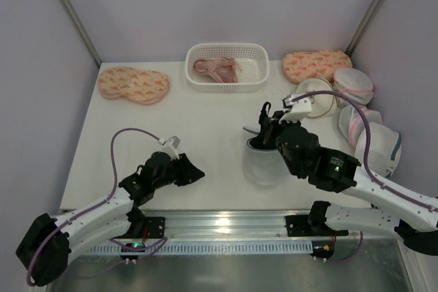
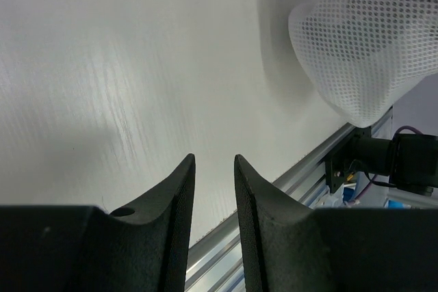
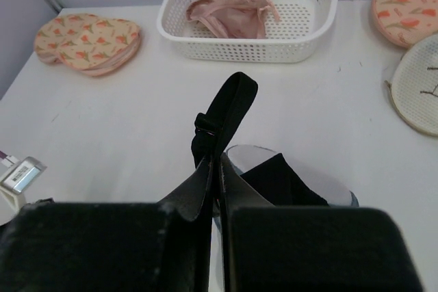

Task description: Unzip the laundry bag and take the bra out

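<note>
Right fingers (image 3: 195, 189) are pinched shut on the black strap (image 3: 231, 104) of the bra (image 3: 277, 181), and the strap loops up past the tips toward the far edge. The rest of the bra sits in the open mouth of the mesh laundry bag (image 1: 265, 165), just below those fingers. The bag is close to the near edge of the surface (image 1: 205, 117), right of centre. Left fingers (image 2: 174, 203) are empty with a narrow gap, and the bag is apart to their right. The right arm is nearer. Likely pull is upward, and the unheld bag may lift too.
</note>
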{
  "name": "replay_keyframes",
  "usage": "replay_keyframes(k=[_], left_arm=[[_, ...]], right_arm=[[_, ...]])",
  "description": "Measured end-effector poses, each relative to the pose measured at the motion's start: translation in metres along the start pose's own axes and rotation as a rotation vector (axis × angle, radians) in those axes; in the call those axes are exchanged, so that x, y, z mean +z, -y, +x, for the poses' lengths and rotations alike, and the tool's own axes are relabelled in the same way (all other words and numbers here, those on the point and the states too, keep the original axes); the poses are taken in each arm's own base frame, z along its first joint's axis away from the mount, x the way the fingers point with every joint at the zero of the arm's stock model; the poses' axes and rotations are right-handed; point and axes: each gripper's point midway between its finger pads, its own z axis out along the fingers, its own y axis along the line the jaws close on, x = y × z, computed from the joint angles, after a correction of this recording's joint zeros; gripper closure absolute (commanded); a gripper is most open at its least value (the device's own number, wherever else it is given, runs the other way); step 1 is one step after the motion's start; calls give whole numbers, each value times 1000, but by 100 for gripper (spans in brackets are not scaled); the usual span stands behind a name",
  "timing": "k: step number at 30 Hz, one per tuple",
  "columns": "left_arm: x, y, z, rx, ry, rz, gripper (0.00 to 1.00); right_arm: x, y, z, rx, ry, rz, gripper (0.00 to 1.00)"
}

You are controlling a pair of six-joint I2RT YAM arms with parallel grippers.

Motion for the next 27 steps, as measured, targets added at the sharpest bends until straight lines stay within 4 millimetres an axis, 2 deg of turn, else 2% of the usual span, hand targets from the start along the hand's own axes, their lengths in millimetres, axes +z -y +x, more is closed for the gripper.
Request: replay_keyframes(k=[7,12,17,18,19,22,25,27], left_arm=[[1,3,-1,1,3,13,70],[1,4,0,1,-2,17,70],[-1,8,-3,-1,11,35,69],[-2,10,-5,-4,16,42,65],[-3,13,-7,-5,25,53,48],[-11,27,-18,2,70,96,15],[-22,50,-37,35,136,166,6],[-27,64,-46,72,162,202,4]], right_arm=[[-11,-22,-47,-24,87,-129,96],[-25,-26,-82,-26,185,-199,96],[-27,-31,-93,-40,218,-219,96],[-25,-34,-91,-49,211,-227,97],[-23,-38,-87,-60,198,-240,96],[-19,-49,-68,-94,147,-288,96],[-18,-57,-40,-138,64,-344,97],[-20,-61,-26,-151,17,-381,96]])
